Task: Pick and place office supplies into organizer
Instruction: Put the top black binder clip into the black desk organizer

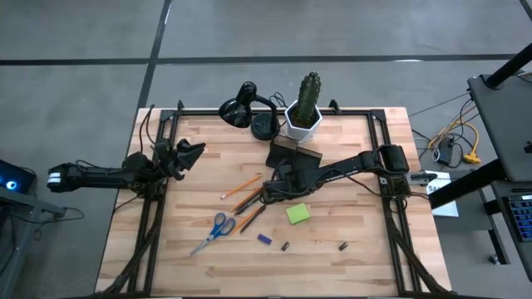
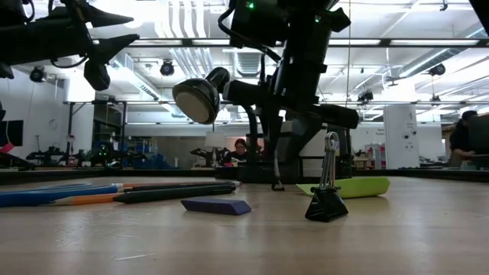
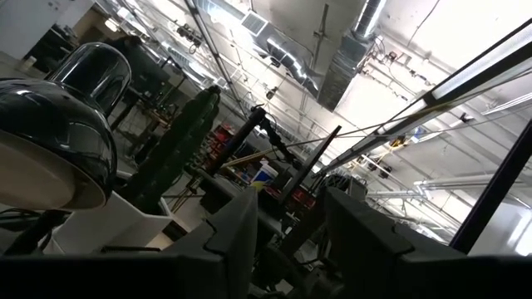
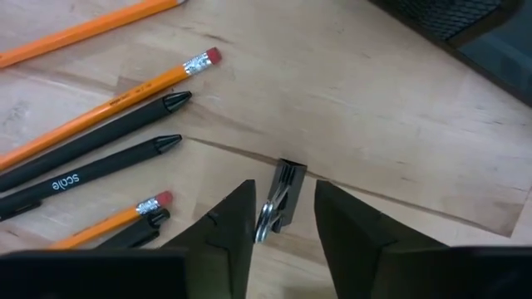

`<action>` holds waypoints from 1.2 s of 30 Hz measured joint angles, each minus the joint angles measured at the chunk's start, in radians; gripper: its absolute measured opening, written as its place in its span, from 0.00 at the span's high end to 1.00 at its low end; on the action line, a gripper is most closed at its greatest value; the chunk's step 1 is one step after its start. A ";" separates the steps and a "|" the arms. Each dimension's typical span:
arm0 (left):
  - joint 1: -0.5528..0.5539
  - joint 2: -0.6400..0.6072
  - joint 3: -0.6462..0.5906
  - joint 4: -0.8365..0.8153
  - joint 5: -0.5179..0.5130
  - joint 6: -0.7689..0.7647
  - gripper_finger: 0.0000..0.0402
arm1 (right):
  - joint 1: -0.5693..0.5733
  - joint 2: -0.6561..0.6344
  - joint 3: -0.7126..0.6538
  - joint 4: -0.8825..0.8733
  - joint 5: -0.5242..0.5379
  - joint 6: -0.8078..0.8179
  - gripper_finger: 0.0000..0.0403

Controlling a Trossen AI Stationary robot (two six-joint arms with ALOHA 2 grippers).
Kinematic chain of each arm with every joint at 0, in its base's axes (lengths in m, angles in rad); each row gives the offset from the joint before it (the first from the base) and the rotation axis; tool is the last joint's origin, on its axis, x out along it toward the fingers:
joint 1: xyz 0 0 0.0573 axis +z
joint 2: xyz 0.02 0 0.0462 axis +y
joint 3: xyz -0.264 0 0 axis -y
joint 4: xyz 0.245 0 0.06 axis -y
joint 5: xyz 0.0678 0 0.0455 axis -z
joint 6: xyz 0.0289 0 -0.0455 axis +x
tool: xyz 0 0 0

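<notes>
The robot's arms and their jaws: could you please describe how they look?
Both arms are dark, slender and jointed. The left arm has a white band near its base, and the right arm has a boxy black segment by the frame. The right gripper has black angular jaws.

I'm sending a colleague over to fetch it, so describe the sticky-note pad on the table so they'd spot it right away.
Start at the wooden table and find the fan of pencils and pens near its middle. Just beside them, on the right arm's side, lies the sticky-note pad. It is the only flat, lime-green square there; its neighbours are long thin sticks and a small blue block.
</notes>
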 joint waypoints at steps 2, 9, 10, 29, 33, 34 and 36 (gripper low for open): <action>0.000 0.000 0.000 0.000 0.000 0.000 0.68 | 0.000 0.000 0.000 0.000 0.000 -0.003 0.75; 0.000 0.000 0.000 0.000 0.000 0.000 0.68 | 0.000 0.000 0.000 0.003 -0.001 -0.002 0.82; 0.000 0.000 0.000 0.000 0.000 0.000 0.68 | 0.000 0.000 0.000 0.003 -0.001 -0.002 0.83; 0.000 0.000 0.000 0.000 0.000 0.000 0.68 | 0.000 0.000 0.000 0.008 -0.014 -0.022 0.98; 0.000 0.000 0.000 0.000 0.000 0.000 0.68 | 0.000 0.000 0.000 0.011 -0.029 -0.029 0.98; 0.000 0.000 0.000 0.000 0.000 0.000 0.68 | 0.000 0.000 0.000 0.012 -0.033 -0.036 0.98; 0.000 0.000 0.000 0.000 0.000 0.000 0.68 | 0.000 0.000 0.004 0.011 -0.037 -0.046 0.98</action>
